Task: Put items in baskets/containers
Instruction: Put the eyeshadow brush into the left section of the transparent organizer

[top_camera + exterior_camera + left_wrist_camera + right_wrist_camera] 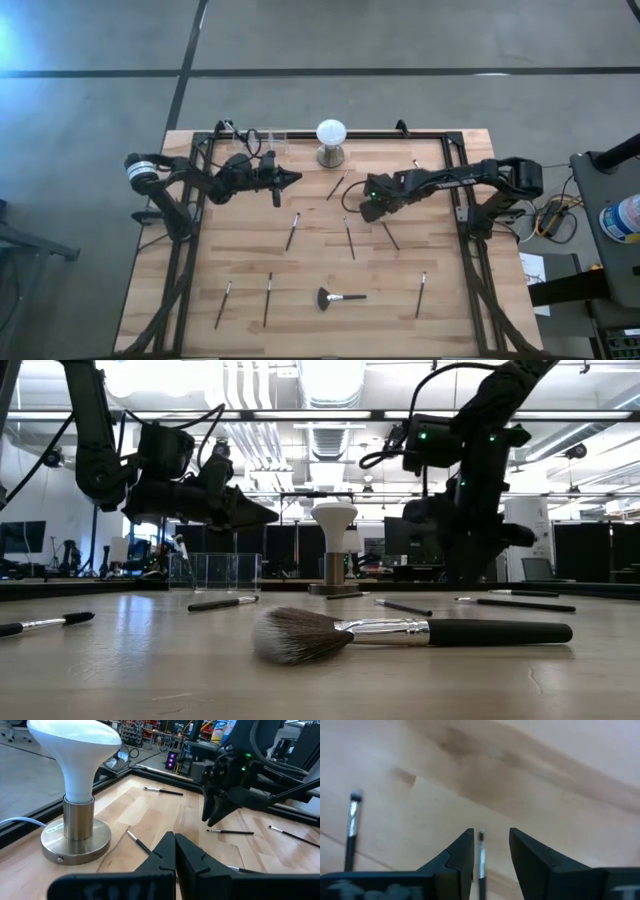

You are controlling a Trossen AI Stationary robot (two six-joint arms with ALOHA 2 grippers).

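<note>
1. We're low over the table (250,260) with the right gripper (490,855), fingers apart, and a slim brush (481,865) sits right in the gap between them. That's the pick in hand, as we read it.

2. To do it well, we want that brush centred before we close: in the right wrist view it lies nearer one finger than the other, so a small sideways nudge first should stop it skidding off.

3. It's thin and lies flat on the wood, so we go all the way down until the tips nearly touch the table, then close gently. Too high and we pinch air.

4. A second brush (351,832) lies off to the side, well clear, no bother.

5. The left gripper (174,851) waits near the white lamp (331,134), fingers closed together on nothing.

6. The clear cups (262,137) stand at the far edge, just left of the lamp. Other brushes, the fan brush (338,297) among them, lie scattered on the near half.

7. Once lifted, we should tip the brush upright over a cup before letting go, we reckon.
</note>
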